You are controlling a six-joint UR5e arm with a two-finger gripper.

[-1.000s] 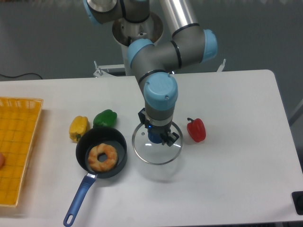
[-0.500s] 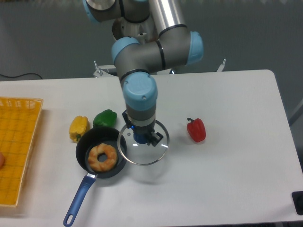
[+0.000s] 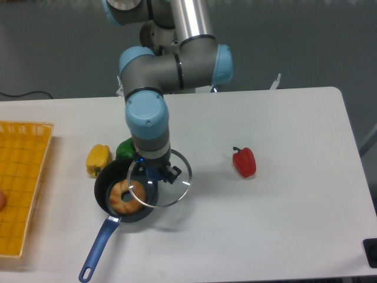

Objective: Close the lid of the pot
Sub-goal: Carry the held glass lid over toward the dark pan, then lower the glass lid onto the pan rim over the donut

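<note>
Since half a second ago the arm has swung leftward, carrying the lid (image 3: pixel 159 178) with it, so the glass disc that hung clear of the pot (image 3: pixel 125 191) now overlaps the pot's right side.

Far to the left of the fingers, a yellow basket (image 3: pixel 20 183) lies at the table's (image 3: pixel 283 194) left edge. Nearer, still left of the fingers, sits a yellow pepper (image 3: pixel 98 159), and just beside it a green pepper (image 3: pixel 126 147), partly hidden behind the wrist. Below and to the left of the fingers stands the pot, with a ring-shaped pastry (image 3: pixel 127 196) inside and its blue handle running down and left toward the table's front edge.

The gripper (image 3: pixel 156 173) points straight down, its fingers drawn in on the lid's blue knob, which shows only as a small blue patch under the wrist; the hold is seen mostly from above, so the contact itself is largely hidden. The lid hangs roughly level around the fingers, its left rim over the pot's right half and over part of the pastry, its right rim over bare table. It is not centred on the pot.

Well to the right of the fingers, a red pepper (image 3: pixel 244 162) lies apart from everything else.
</note>
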